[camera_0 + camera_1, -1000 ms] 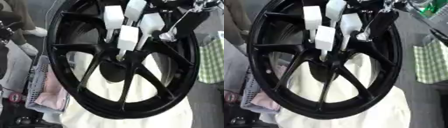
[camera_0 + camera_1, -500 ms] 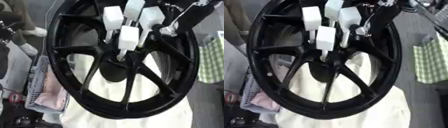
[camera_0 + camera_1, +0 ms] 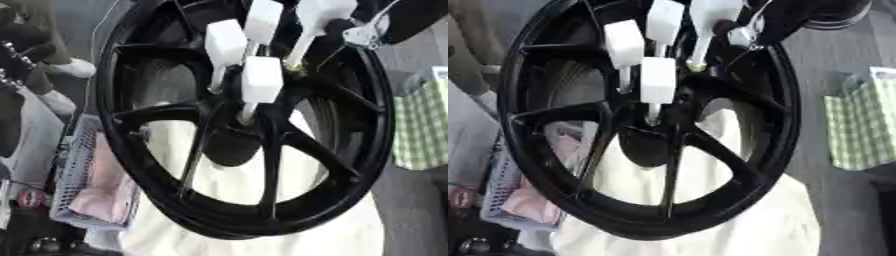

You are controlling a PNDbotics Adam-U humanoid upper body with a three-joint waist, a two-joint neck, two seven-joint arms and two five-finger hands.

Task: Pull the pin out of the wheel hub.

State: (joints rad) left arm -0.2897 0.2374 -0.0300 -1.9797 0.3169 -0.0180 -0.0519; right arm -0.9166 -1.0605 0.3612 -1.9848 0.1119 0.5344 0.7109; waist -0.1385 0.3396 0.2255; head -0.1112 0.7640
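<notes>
Reaching right hand (image 3: 385, 22) in from upper right toward white-headed pins (image 3: 261, 80), three seated in wheel hub (image 3: 232, 145); finger state unclear. Left hand partly seen at left edge.

black wheel hub with four white-headed pins

the wheel hub (image 3: 262, 150) stands nearly upright, glossy black, spokes fanning from a dark centre. four pins sit in a cluster above the centre: one (image 3: 225, 45) at 10 o'clock, one (image 3: 262, 22) at 12, one (image 3: 319, 12) at 2, one (image 3: 260, 82) lowest, all seated but the one at 2, which is pulled out
</notes>
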